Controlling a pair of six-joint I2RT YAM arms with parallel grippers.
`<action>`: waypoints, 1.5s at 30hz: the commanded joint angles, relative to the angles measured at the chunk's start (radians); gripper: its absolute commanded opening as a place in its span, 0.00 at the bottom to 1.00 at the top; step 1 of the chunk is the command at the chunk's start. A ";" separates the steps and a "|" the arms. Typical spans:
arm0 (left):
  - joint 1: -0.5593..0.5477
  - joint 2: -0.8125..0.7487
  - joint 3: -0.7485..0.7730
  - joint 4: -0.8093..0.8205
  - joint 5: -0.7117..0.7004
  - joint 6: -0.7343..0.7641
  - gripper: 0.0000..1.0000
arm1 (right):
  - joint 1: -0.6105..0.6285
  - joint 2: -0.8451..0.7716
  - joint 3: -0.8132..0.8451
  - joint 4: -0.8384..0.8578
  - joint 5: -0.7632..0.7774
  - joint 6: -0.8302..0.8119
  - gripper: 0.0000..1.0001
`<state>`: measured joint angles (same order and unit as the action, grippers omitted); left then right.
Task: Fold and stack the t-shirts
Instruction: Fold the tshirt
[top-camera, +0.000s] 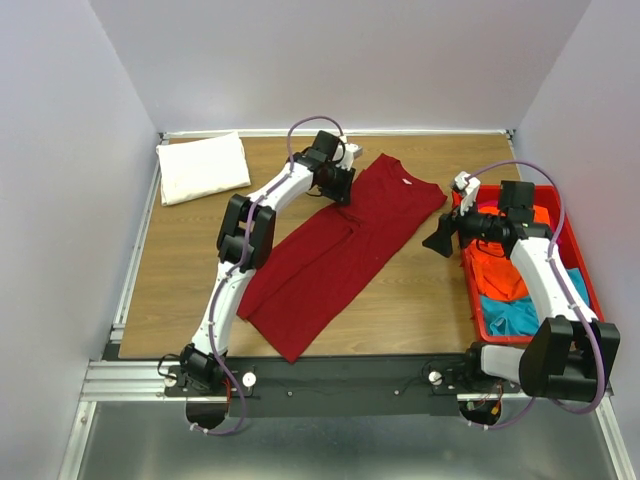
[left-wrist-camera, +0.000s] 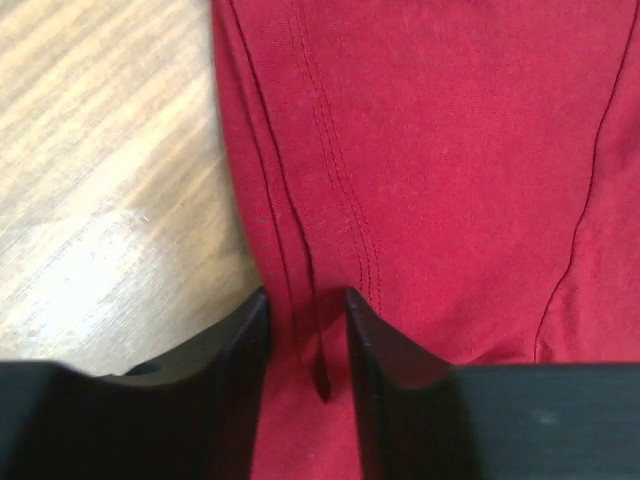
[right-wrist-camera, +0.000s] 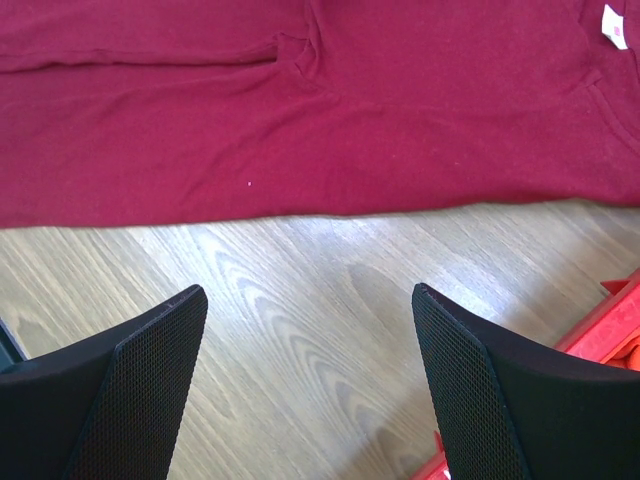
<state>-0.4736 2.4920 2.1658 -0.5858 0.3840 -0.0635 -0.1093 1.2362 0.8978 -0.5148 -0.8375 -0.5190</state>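
Presently white t-shirt (top-camera: 203, 166) folded; left gripper (left-wrist-camera: 307, 308) apparently pinching dark red t-shirt (top-camera: 330, 260), right gripper (right-wrist-camera: 308, 295) open; binned shirts (top-camera: 500, 275) remain.

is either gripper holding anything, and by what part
The left gripper pinches the red shirt by a fold near its stitched edge. The right gripper is open and holds nothing.

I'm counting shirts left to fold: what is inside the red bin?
In the red bin lie an orange t-shirt, a teal t-shirt and a magenta-pink t-shirt. The right arm crosses over it, and anything beneath those three is covered.
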 joint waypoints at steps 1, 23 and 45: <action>0.003 0.024 0.011 -0.054 -0.007 0.002 0.23 | -0.015 -0.024 -0.010 0.013 -0.035 0.013 0.90; 0.282 -0.326 -0.264 0.202 -0.184 -0.159 0.37 | -0.026 0.040 -0.040 0.009 -0.063 -0.042 0.90; 0.299 -1.913 -1.547 0.701 -0.539 0.077 0.96 | 0.503 0.689 0.431 0.240 0.303 0.711 0.79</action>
<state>-0.1802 0.6762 0.6968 0.0780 -0.0956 -0.0074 0.3630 1.8374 1.2835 -0.3805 -0.6846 -0.1261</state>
